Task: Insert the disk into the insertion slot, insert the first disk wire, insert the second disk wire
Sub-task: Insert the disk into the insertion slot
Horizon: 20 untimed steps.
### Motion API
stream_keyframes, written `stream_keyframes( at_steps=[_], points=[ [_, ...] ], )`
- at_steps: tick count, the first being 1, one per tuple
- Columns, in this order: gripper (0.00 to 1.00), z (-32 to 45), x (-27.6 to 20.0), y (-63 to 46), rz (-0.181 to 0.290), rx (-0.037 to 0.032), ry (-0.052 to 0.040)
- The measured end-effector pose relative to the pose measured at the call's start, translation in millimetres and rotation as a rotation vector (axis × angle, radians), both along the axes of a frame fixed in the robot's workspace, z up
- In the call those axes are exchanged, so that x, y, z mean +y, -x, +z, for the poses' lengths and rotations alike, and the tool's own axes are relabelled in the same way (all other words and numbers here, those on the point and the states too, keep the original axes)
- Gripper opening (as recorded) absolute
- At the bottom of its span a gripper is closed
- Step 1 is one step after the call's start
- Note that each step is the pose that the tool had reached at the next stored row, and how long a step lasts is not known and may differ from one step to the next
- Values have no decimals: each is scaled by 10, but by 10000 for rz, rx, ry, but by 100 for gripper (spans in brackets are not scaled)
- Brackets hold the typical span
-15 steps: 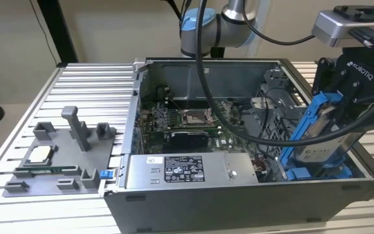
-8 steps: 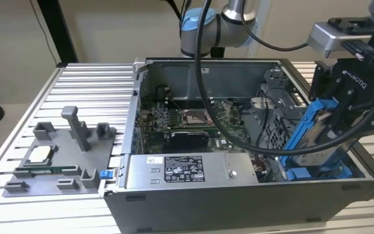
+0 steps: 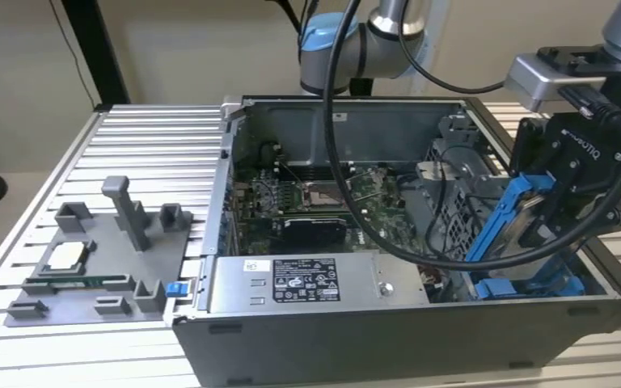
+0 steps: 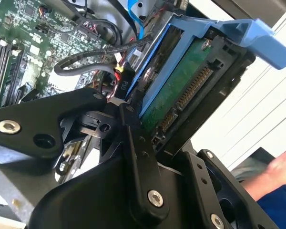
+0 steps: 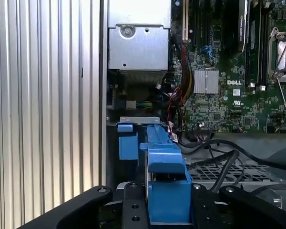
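Observation:
In the exterior view my gripper [image 3: 565, 190] is shut on the disk [image 3: 517, 217]. The disk in its bright blue carrier hangs tilted over the right end of the open computer case. Below it lies the insertion slot [image 3: 526, 286], a grey metal cage with blue rails. The second wrist view shows the disk's green circuit side [image 4: 181, 88] and connector between the black fingers [image 4: 133, 138], with the blue carrier [image 4: 219, 28] around it. In the first wrist view the blue carrier [image 5: 164, 176] sits between the fingers above a blue rail [image 5: 127, 140] of the slot. Loose black wires [image 5: 219, 155] lie beside the bay.
Along the case's front runs a grey power-supply box [image 3: 294, 283], with the green motherboard [image 3: 310, 202] behind it. A grey fixture tray [image 3: 95, 259] with upright posts stands on the ribbed aluminium table [image 3: 149, 137]. A person's hand [image 4: 281, 167] is near the table edge.

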<state>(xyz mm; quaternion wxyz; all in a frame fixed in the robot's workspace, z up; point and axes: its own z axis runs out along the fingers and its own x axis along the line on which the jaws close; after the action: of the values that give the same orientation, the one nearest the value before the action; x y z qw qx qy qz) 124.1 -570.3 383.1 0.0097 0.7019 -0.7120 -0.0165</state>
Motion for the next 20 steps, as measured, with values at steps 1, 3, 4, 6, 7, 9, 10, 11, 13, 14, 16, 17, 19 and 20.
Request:
stream_keyframes(
  at_steps=[1,3,4,6,7,9,10,11,13,14,16,17,19,20],
  points=[
    [100,1,0,-1,1,0,2],
    [100,1,0,0,1,2,2],
    [100,2,0,0,1,2,-3],
    [100,49,-1,0,0,2,-51],
    [100,82,-2,0,0,3,-61],
    [100,157,-2,0,0,3,-74],
    [100,176,-2,0,0,3,-73],
    [100,178,1,0,0,3,-79],
    [100,180,20,0,1,-23,-76],
    [100,179,36,0,1,-60,-76],
    [100,176,67,-5,3,-89,-91],
    [100,174,76,-10,1,-102,-116],
    [100,165,79,-26,0,-123,-221],
    [100,159,79,-36,-1,-125,-266]
  ],
)
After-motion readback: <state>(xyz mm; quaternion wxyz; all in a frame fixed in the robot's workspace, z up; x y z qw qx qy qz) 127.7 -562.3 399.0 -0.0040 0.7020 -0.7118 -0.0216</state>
